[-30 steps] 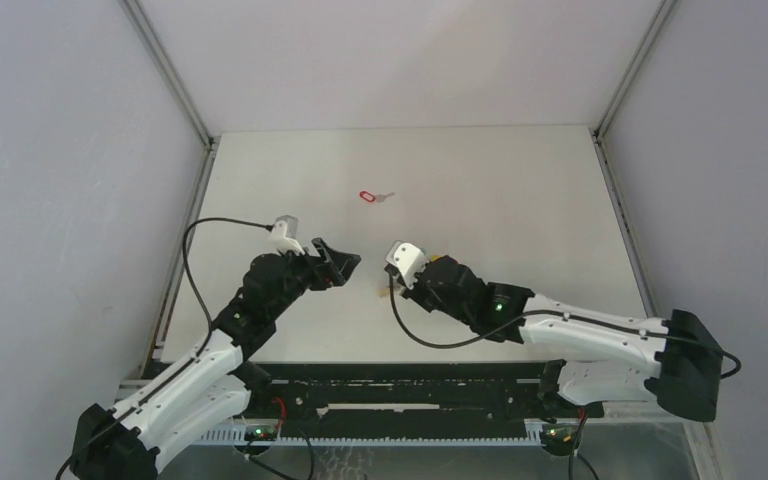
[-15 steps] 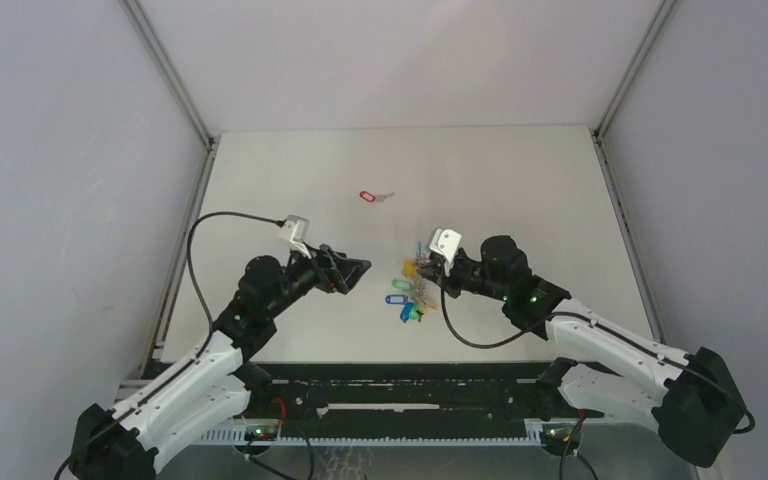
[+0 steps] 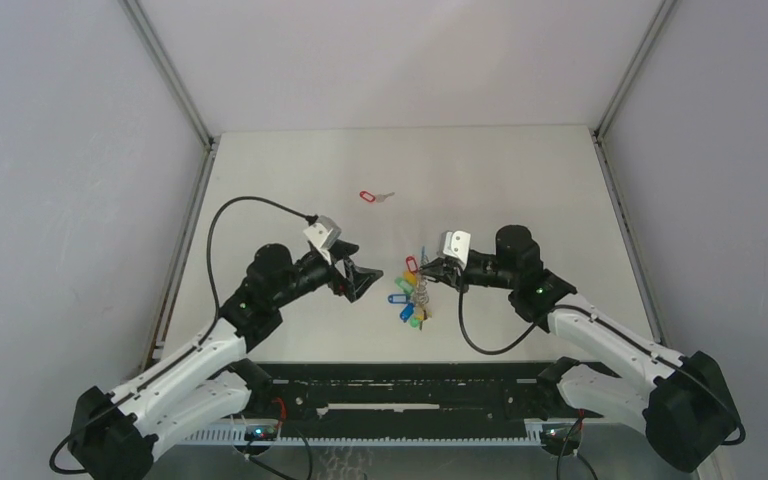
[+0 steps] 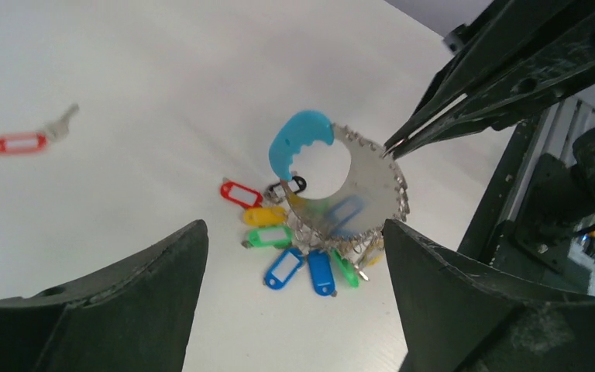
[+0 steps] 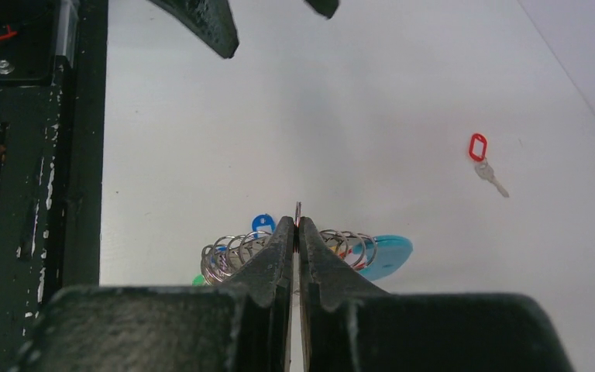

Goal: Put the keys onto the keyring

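Both arms have swung round in the last second. My left gripper [image 3: 362, 280] has turned right to face the middle of the table [image 3: 520, 180]. The right arm has turned its gripper, so the keyring [image 4: 364, 182] that it was hiding is now in plain view.

The left gripper's jaws stand wide with nothing between them, and in its wrist view they frame the keyring. The red-tagged key [image 3: 375, 196] lies flat on its own toward the far edge, a little left of centre. It is well apart from both grippers and untouched.

The keyring sits between the two grippers, nearer the near edge than the far one. It is tipped up on edge, with its blue band uppermost and its coloured tags [image 4: 279, 236] hanging below. My right gripper [image 5: 296, 223] is pinched tight on the ring's metal rim and holds it up.

I judge the step in hand to be presenting the keyring, with the key not yet fetched. Next I would bring the left gripper to the raised keyring and close it there. Because the key lies flat, I would later need a low, careful pinch to lift it, then carry it back to the held keyring.
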